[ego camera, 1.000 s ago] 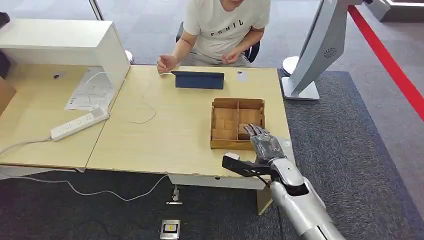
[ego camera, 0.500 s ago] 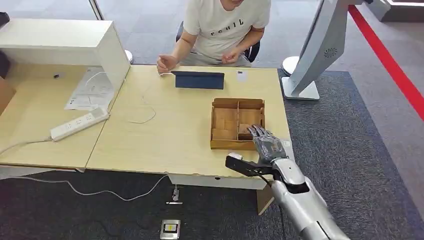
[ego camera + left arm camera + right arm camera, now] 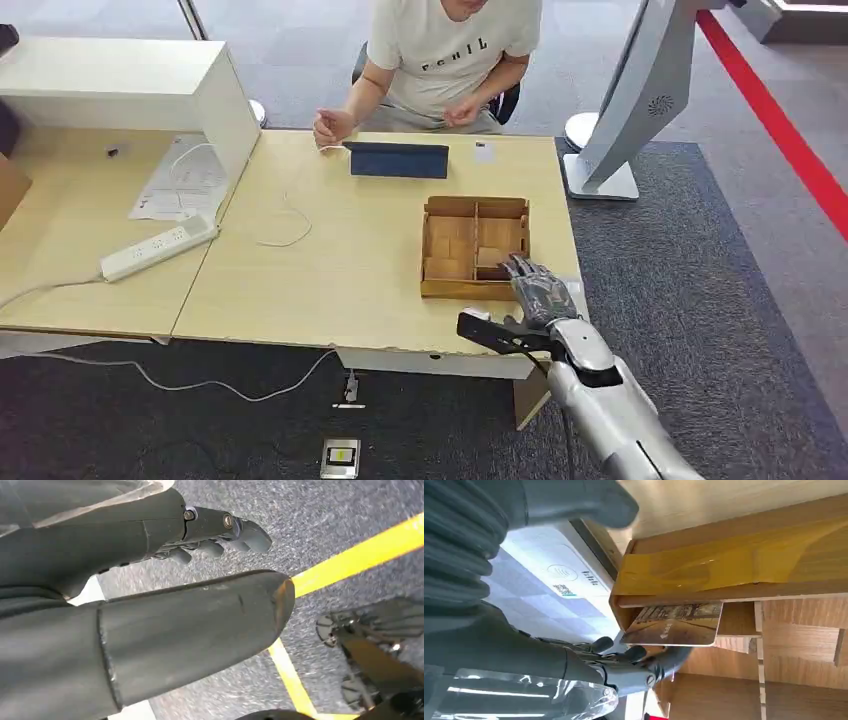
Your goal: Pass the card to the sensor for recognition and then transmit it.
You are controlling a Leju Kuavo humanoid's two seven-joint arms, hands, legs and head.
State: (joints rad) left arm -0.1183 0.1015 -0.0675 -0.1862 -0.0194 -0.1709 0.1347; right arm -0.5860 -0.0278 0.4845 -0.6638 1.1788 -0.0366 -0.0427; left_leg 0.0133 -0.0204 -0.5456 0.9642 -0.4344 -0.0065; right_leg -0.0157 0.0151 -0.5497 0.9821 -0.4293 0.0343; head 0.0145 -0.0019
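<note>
Right arm [image 3: 610,410]: silver shell, black wrist ring. Right hand [image 3: 540,292]: dark grey fingers, ribbed grey cover (clear plastic wrap at wrist). Left hand [image 3: 165,610]: thick grey thumb, screw heads.

A gold card [image 3: 674,625] lies in the wooden tray's [image 3: 440,289] near compartment.

Tan wood tray [image 3: 474,291] w/ gold-brown printed card [image 3: 674,625], navy tablet [image 3: 398,160], white power strip [image 3: 158,248].

High head view; close wrist views, only the right sharing wooden tray [image 3: 474,247].
</note>
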